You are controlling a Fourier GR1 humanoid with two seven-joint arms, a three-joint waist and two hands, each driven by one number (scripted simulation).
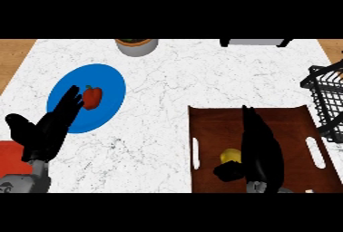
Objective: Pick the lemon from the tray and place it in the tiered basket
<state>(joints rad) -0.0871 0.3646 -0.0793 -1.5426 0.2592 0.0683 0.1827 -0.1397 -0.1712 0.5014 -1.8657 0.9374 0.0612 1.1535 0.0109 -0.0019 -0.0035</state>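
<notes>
Right hand [260,149] reaches over the brown tray [295,118] with its fingers straight and its thumb bent toward the lemon [231,156], which lies just beside the thumb near the tray's left edge, about midway along it; whether they touch I cannot tell, nor which way the lemon's long axis runs. Left hand [47,131] rests open at the counter's [174,77] left, fingers straight over the blue plate [100,79], which carries a red pepper [93,97], while the black tiered basket [328,97] stands at the counter's right edge.

Robot hands [50,127] [258,145] — both (fingers) straight
</notes>
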